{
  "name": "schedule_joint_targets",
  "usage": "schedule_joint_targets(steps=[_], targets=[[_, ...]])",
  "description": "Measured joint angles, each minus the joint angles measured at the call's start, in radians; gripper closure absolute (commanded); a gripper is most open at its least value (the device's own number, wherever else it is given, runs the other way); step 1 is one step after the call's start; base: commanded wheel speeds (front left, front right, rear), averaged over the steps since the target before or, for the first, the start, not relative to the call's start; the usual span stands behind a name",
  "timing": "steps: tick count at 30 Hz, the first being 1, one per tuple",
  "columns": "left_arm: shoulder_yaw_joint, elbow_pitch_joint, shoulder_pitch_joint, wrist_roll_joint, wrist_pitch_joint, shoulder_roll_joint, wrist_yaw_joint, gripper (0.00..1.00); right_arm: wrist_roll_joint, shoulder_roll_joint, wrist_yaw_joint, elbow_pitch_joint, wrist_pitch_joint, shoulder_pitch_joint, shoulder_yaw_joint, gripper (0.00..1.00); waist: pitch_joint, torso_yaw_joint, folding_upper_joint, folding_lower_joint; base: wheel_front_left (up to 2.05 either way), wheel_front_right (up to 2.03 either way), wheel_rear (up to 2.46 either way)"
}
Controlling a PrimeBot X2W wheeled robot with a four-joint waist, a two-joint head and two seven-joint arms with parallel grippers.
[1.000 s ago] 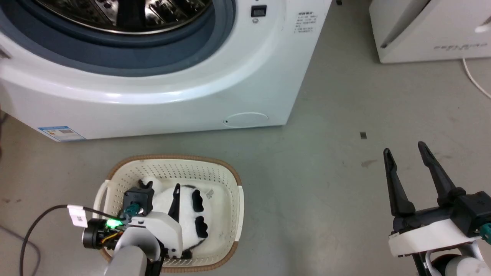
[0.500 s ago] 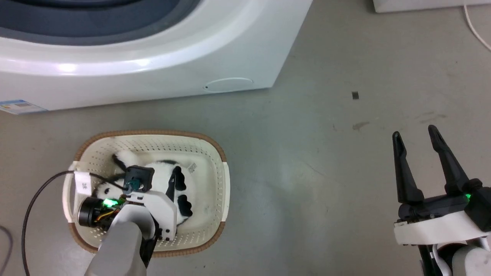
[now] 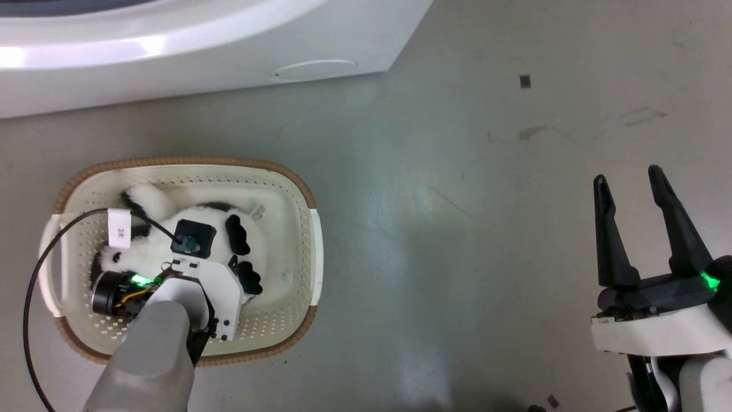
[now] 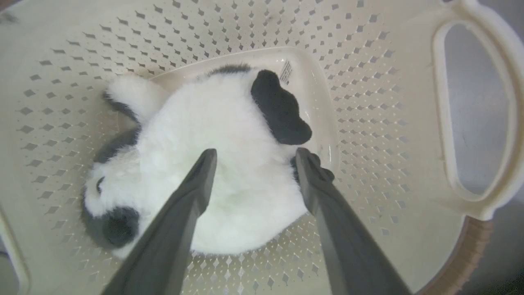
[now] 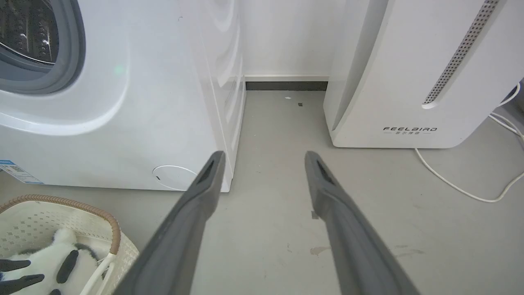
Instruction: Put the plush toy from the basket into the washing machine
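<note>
Plush toy in the basket now lies between the left jaws, lowered around it yet unclosed (right jaws idle, open), so gripping looks next.

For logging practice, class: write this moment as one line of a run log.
left gripper: open, astride toy | right gripper: open, idle above floor | toy: lying in basket | grasp: not yet closed
</note>
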Motion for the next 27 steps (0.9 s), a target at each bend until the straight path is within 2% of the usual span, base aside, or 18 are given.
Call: schedule_joint_targets(steps=[13,24,25,26,27], targets=[[-0.052,0.131,-0.139,-0.001,0.048,0.058,0.011,0.0,0.025,0.0,0.0,-0.021,-0.029,-0.029,-0.005,0.0,0.138,-0.044,0.0,0.0,0.0,0.0,0.0],[-0.081,0.228,-0.246,-0.033,0.059,0.079,0.031,0.0,0.04,0.0,0.0,-0.031,-0.051,-0.048,-0.002,0.0,0.238,-0.078,0.0,-0.0001,0.0,0.0,0.0],[-0.083,0.235,-0.252,-0.036,0.068,0.079,0.031,0.3,0.041,0.0,0.0,-0.031,-0.051,-0.048,-0.002,0.0,0.245,-0.081,0.0,-0.0001,0.0,0.0,0.0],[-0.085,0.243,-0.257,-0.04,0.075,0.079,0.03,1.0,0.042,0.0,0.0,-0.031,-0.053,-0.049,-0.002,0.0,0.25,-0.083,0.0,-0.0001,0.0,0.0,0.0],[-0.087,0.253,-0.264,-0.044,0.076,0.079,0.03,1.0,0.044,0.0,0.0,-0.031,-0.056,-0.049,-0.003,0.0,0.254,-0.085,0.0,-0.0001,0.0,0.0,0.0]])
